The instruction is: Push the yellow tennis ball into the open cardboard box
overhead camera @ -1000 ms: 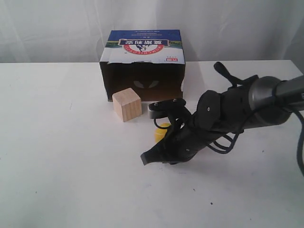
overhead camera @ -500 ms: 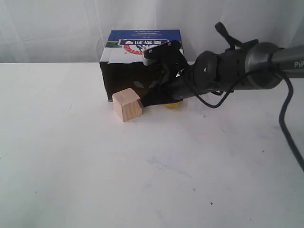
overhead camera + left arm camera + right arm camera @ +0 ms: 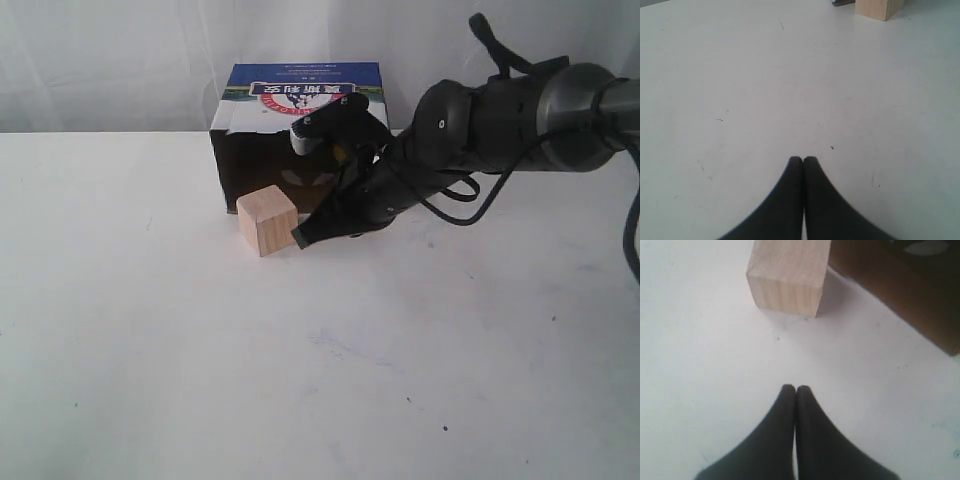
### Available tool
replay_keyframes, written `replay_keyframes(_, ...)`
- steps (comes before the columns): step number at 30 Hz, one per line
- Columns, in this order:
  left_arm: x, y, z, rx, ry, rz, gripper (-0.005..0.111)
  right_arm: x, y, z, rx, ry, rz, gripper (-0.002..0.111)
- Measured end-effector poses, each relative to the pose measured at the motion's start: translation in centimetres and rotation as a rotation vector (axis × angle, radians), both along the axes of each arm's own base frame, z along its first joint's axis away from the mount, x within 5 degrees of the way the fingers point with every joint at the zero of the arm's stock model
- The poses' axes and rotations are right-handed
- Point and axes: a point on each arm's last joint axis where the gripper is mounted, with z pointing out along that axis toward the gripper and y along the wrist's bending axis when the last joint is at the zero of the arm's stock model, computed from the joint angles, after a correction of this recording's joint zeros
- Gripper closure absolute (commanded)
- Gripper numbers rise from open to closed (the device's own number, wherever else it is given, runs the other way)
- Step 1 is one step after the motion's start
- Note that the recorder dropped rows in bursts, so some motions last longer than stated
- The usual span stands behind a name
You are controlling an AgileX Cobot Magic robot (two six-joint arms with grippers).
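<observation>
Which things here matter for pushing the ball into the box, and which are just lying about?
For the job:
open cardboard box
right gripper, closed, at the box's opening
yellow tennis ball, inside the box, mostly hidden behind the right gripper

Lying about:
wooden cube, beside the box's opening
left gripper, closed

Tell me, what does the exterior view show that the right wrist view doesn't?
Only the exterior view shows the box with its printed top, much of the right arm and the curtain behind. Only the right wrist view shows plainly that the right gripper is shut, tips pressed together, and the grain on the cube. Both show the cube, the box's brown wall, the gripper and the white table. I can spot a bit of the ball only in the exterior view.
</observation>
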Motion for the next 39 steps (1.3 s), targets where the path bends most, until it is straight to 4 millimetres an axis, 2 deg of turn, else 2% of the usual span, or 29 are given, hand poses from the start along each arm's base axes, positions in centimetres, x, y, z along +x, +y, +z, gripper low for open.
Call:
replay_keyframes(5,0.0,0.0,0.0,0.000,0.000,0.000,0.107,-0.4,-1.0,-0.7,-0.160,0.036,0.051,0.108)
replay_keyframes(8,0.0,0.0,0.0,0.000,0.000,0.000,0.107,-0.3,-3.1,-1.2,-0.337,0.071,0.019,0.108)
replay_keyframes(12,0.0,0.0,0.0,0.000,0.000,0.000,0.107,0.5,-8.4,-0.8,-0.733,0.082,-0.166,0.108)
replay_keyframes(16,0.0,0.0,0.0,0.000,0.000,0.000,0.107,1.8,-15.5,1.7,-1.120,-0.013,-0.486,0.108)
replay_keyframes(18,0.0,0.0,0.0,0.000,0.000,0.000,0.107,2.1,-18.2,3.0,-1.187,-0.051,-0.600,0.108)
replay_keyframes(22,0.0,0.0,0.0,0.000,0.000,0.000,0.107,0.9,-22.7,5.5,-1.092,-0.037,-0.853,0.108)
replay_keyframes(24,0.0,0.0,0.0,0.000,0.000,0.000,0.107,-0.1,-24.2,6.7,-0.972,-0.006,-0.956,0.108)
replay_keyframes(27,0.0,0.0,0.0,0.000,0.000,0.000,0.107,-1.6,-25.4,8.3,-0.674,0.036,-1.065,0.108)
replay_keyframes(29,0.0,0.0,0.0,0.000,0.000,0.000,0.107,-2.3,-25.5,9.5,-0.465,0.030,-1.068,0.108)
replay_keyframes(32,0.0,0.0,0.0,0.000,0.000,0.000,0.107,-2.8,-24.8,11.3,-0.257,-0.023,-0.997,0.108)
replay_keyframes(39,0.0,0.0,0.0,0.000,0.000,0.000,0.107,-3.4,-23.4,14.3,-0.012,-0.209,-0.935,0.108)
